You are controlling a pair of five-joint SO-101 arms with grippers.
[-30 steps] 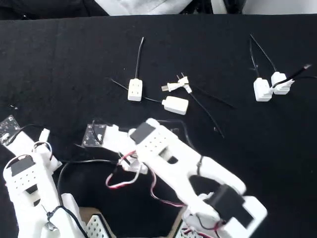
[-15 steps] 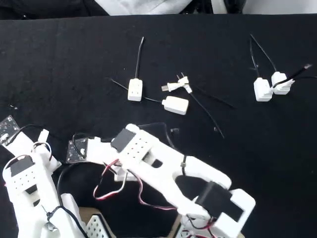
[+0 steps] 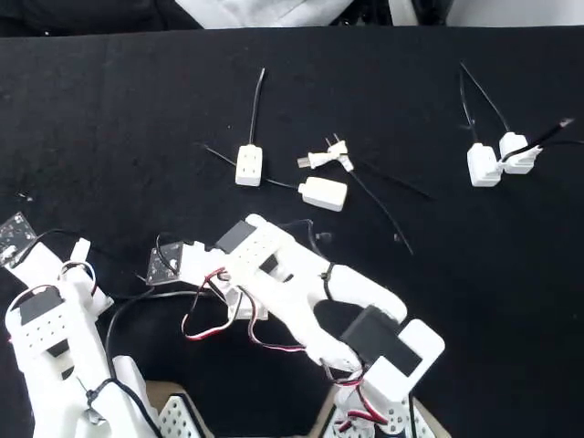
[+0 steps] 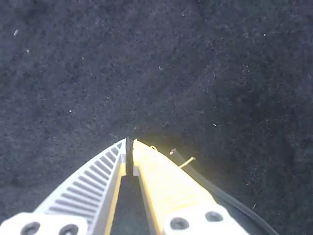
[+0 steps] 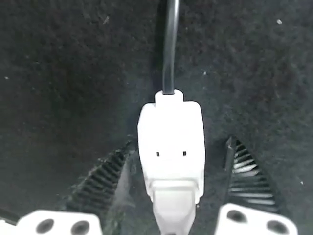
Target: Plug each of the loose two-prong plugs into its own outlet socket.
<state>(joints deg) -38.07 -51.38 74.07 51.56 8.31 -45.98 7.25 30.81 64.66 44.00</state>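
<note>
In the right wrist view, a white socket block point(image 5: 171, 142) with two small slots lies on the black cloth between the fingers of my right gripper point(image 5: 179, 143). The gripper is open, with a gap on each side of the block. The block's black cable point(image 5: 169, 44) runs away from the gripper. My left gripper point(image 4: 128, 142) is shut on nothing, tips just above the cloth. In the high view, two loose plugs point(image 3: 327, 155) lie at the middle back beside two white sockets point(image 3: 248, 165) point(image 3: 323, 192). The right arm point(image 3: 274, 265) covers the front middle.
Two joined plug and socket pairs point(image 3: 497, 160) with thin black cables sit at the back right. The left arm point(image 3: 50, 310) stands at the front left corner. A thin black cable point(image 4: 205, 183) runs beside the left gripper. Black cloth point(image 3: 109, 119) covers the table.
The right arm swung left along the front of the table, then came back to the right, its gripper now lower. The left arm and the plugs have not moved.
</note>
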